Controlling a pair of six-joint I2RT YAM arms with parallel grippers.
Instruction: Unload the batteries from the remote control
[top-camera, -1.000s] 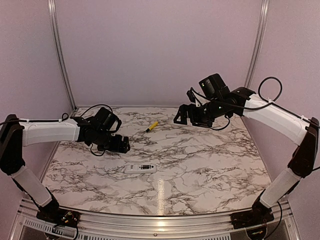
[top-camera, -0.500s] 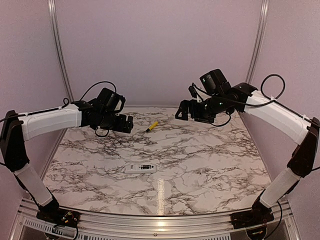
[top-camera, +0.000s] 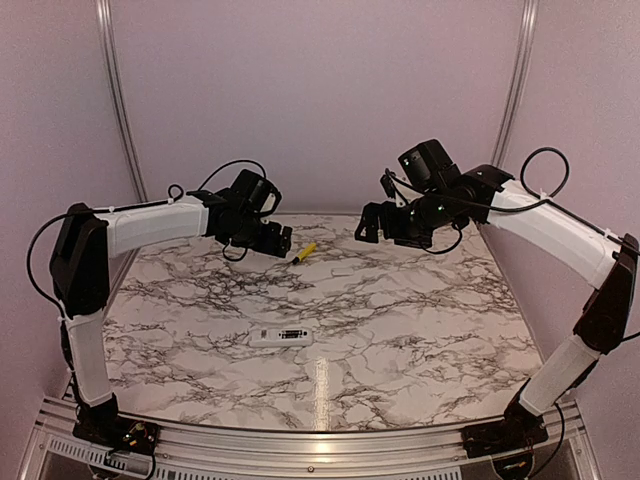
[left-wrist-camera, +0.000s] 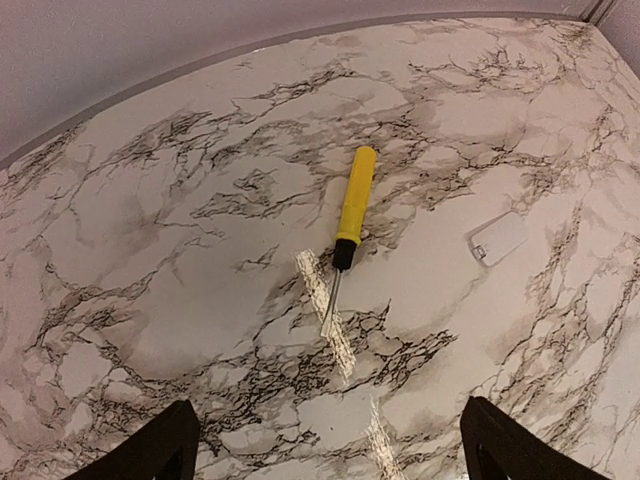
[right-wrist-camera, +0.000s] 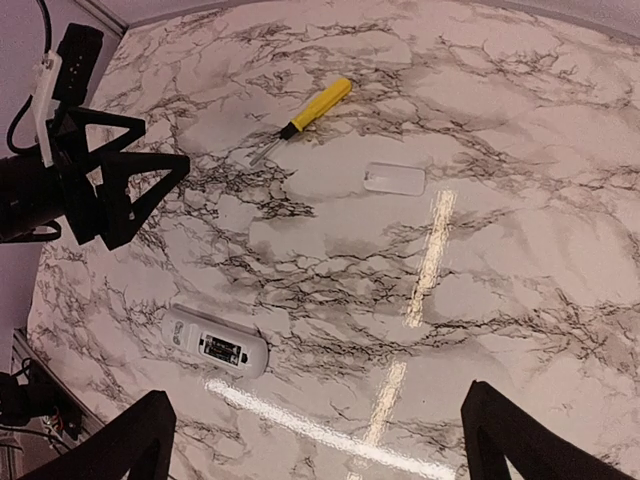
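The remote control (top-camera: 281, 336) lies near the front edge of the bench (top-camera: 430, 330) with bare marble on all sides, while toward the back edge the screwdriver (top-camera: 303, 253) and a small white cover (right-wrist-camera: 394, 178) lie apart, the left pincer (top-camera: 279, 240) hanging just beside the screwdriver.

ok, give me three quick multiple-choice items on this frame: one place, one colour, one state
1. Where is the remote control?
A) flat on the table, toward the near edge
B) in the right gripper
C) leaning on the back wall

2. What colour is the screwdriver handle?
A) red
B) yellow
C) green

3. What state is the left gripper in?
A) shut on the screwdriver
B) shut, empty
C) open, empty

Answers:
1. A: the top view shows it lying on the marble, apart from both arms.
2. B: the handle is bright yellow with a black collar.
3. C: the left wrist view shows the fingers spread wide, with the screwdriver lying on the table beyond them.
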